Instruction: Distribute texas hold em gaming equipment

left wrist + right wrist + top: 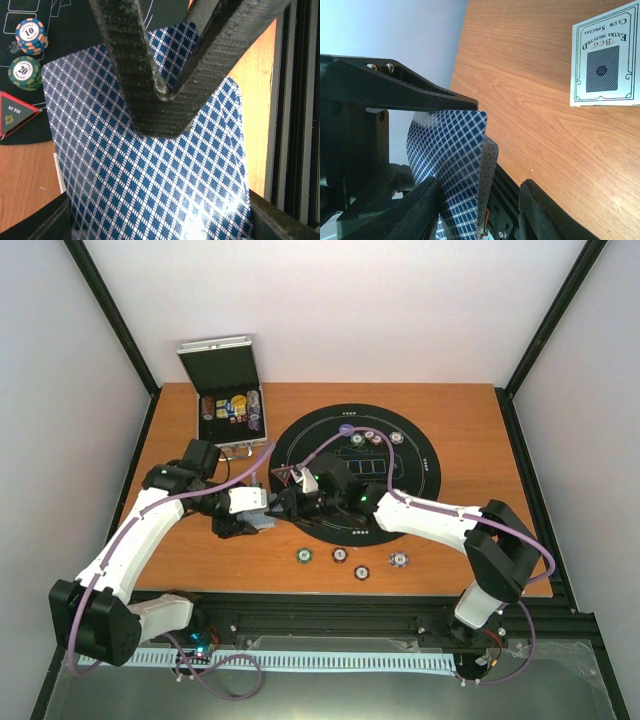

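Note:
My left gripper (pixel 260 522) is shut on a deck of blue-checked playing cards (pixel 150 185), which fills the left wrist view between its fingers (pixel 55 220). My right gripper (pixel 292 504) meets it at the mat's left edge. In the right wrist view its fingers (pixel 420 210) stand apart on either side of the deck (pixel 489 175), and the top card (pixel 445 150) bows away towards the left finger. Striped chips (pixel 31 34) and a red triangle marker (pixel 15 112) lie on the black mat. Several chips (pixel 340 555) lie on the wood at the front. A purple disc (pixel 347 428) and chips (pixel 370 437) sit at the mat's far edge.
The open silver case (pixel 232 405) with more chips stands at the back left. The round black mat (pixel 410 475) covers the table's middle. A white printed card (pixel 605 62) box lies on the wood. The black rail (pixel 350 615) runs along the near edge.

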Tool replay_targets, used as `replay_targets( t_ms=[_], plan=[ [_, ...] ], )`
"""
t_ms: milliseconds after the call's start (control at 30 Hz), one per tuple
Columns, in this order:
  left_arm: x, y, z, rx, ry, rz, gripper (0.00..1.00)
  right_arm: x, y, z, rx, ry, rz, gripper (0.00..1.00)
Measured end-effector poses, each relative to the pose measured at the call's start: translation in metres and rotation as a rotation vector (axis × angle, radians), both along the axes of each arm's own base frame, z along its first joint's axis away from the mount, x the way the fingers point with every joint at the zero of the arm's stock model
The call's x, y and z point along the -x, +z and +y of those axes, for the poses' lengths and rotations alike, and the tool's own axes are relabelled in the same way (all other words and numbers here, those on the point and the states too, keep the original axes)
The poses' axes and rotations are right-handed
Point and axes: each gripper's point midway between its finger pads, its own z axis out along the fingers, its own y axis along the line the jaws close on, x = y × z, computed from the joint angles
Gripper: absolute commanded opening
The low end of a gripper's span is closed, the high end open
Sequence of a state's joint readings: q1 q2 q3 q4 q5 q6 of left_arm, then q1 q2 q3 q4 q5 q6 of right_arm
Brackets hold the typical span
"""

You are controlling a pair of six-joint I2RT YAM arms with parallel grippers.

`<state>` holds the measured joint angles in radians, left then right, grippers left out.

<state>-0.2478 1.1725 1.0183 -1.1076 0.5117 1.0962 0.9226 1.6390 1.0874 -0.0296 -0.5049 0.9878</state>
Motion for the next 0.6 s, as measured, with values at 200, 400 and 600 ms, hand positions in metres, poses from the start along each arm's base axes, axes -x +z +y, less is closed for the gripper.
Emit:
replay_targets(
  t_ms=[200, 400, 600],
  plan=[
    [-0.001, 0.001, 0.000, 0.001, 0.001, -0.017, 0.01, -0.001, 0.002, 0.000, -0.011, 0.002, 0.006, 0.44],
    [-0.001, -0.004, 0.000, 0.005, 0.001, -0.026, 0.01, -0.001, 0.002, -0.002, 0.000, 0.000, 0.010, 0.37],
    [0.000, -0.007, 0.000, 0.007, 0.000, -0.024, 0.01, -0.001, 0.009, -0.012, 0.020, -0.026, 0.005, 0.21]
  ],
)
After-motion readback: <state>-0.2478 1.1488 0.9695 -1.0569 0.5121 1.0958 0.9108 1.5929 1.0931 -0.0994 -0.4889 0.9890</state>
